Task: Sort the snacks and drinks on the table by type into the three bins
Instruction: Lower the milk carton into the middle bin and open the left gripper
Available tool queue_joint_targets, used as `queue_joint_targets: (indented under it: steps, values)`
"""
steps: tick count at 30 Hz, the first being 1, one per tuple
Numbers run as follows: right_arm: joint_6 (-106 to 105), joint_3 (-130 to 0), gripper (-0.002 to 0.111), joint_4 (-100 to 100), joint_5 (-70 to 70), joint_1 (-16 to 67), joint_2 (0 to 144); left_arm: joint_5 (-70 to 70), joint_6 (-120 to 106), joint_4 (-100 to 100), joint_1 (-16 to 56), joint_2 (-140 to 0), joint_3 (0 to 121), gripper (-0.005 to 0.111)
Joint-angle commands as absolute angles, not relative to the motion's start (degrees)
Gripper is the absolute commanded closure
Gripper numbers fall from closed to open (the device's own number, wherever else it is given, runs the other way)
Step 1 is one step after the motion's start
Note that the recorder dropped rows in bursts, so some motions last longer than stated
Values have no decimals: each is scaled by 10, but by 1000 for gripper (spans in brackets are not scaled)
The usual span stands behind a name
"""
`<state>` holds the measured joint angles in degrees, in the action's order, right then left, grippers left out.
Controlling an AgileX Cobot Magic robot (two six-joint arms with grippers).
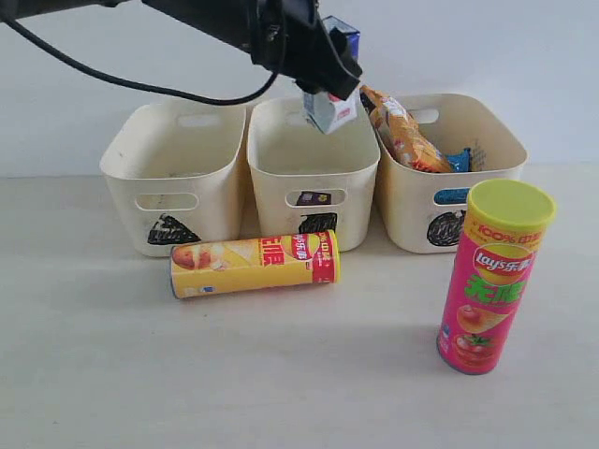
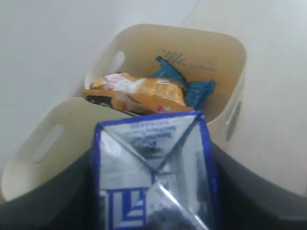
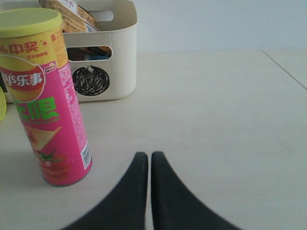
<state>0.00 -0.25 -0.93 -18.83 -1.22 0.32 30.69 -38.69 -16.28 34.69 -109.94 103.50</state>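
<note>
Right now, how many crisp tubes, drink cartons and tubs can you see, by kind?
Crisp tubes: 2, yellow tube lying, pink tube upright.
Drink cartons: 1, blue-and-white carton held in the air.
Tubs: 3, left tub, middle tub, right tub.
Total: 6.

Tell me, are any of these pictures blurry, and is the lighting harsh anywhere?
Left wrist view: soft all over, the carton close to the lens smeared. Right wrist view: the pink tube is sharp, the right claw edges slightly blurred. Exterior view: even light, only faint shadows under the yellow tube.
</note>
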Motion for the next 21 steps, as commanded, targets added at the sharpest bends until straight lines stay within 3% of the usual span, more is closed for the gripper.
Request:
queue_joint_targets:
  steps: [1,21]
  values:
    - [0,0,108,-7,-184,-11,0,237,-383,-166,325,-1100,1036,102]
    - [0,0,108,-7,-184,-11,0,120,-383,-166,314,-1209,1036,102]
